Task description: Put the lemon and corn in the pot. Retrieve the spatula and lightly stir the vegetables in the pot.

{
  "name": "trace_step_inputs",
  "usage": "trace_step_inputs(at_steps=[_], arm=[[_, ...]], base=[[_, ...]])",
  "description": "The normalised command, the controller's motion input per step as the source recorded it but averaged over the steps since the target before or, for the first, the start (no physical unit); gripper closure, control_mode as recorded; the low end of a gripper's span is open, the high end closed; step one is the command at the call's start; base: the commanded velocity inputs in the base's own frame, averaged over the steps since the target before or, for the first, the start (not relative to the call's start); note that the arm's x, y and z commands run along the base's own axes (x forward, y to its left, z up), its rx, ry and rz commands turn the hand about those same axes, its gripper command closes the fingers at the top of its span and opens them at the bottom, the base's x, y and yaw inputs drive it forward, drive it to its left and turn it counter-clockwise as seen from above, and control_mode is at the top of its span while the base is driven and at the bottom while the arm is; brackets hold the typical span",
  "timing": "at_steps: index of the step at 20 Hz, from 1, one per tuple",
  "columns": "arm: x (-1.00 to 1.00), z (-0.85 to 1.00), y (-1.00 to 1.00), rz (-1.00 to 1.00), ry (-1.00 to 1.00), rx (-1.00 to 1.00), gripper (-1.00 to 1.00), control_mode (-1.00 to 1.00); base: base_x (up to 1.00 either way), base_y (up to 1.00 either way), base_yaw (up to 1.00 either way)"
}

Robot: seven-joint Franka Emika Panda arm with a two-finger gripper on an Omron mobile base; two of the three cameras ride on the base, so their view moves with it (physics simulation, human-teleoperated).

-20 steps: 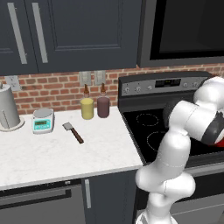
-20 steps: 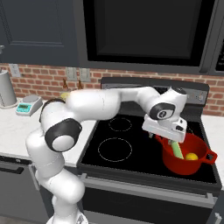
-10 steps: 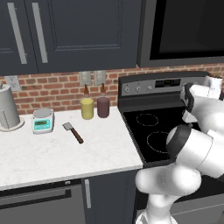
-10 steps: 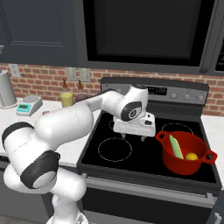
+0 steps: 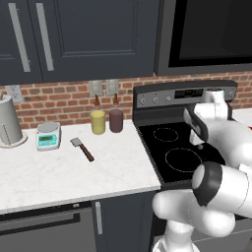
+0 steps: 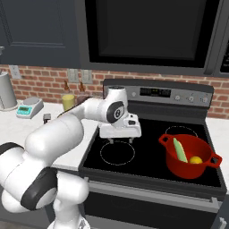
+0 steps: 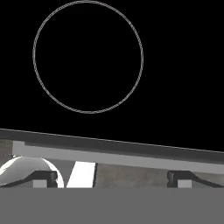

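Observation:
The red pot (image 6: 177, 160) stands on the stove's front right burner. Inside it the green-husked corn (image 6: 180, 150) leans against the wall, with the yellow lemon (image 6: 195, 159) beside it. My gripper (image 6: 120, 140) hangs open and empty just above the front left burner, well left of the pot. In the hand view its fingertips (image 7: 44, 177) stand wide apart below the black cooktop's front edge in the picture, with a burner ring (image 7: 87, 57) ahead. The spatula (image 5: 82, 149) lies flat on the white counter left of the stove, silver head to the back and dark handle toward the front.
Against the brick wall stand a pale yellow jar (image 5: 98, 121) and a dark jar (image 5: 116, 120). A small scale (image 5: 48, 135) and a grey canister (image 5: 9, 124) sit farther left. The black stove (image 5: 165, 134) adjoins the counter (image 5: 74, 182).
My arm has swung left from above the pot to over the front left burner. The gripper stayed open; lemon and corn remain in the pot.

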Motion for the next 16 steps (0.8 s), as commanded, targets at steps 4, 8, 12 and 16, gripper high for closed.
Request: trace_step_inputs(at_steps=[4, 8, 12, 16], arm=[[0.11, 0.0, 1.0, 0.01, 0.0, 0.0, -1.0, -1.0], [0.13, 0.0, 1.0, 0.08, 0.0, 0.0, -1.0, -1.0], [0.24, -0.07, 1.0, 0.1, 0.0, 0.0, -1.0, -1.0], [0.29, -0.24, 1.0, 0.08, 0.01, -0.02, -1.0, -1.0]], base=[[0.0, 0.0, 0.0], [0.0, 0.0, 0.0], [0.0, 0.0, 0.0], [0.0, 0.0, 0.0]])
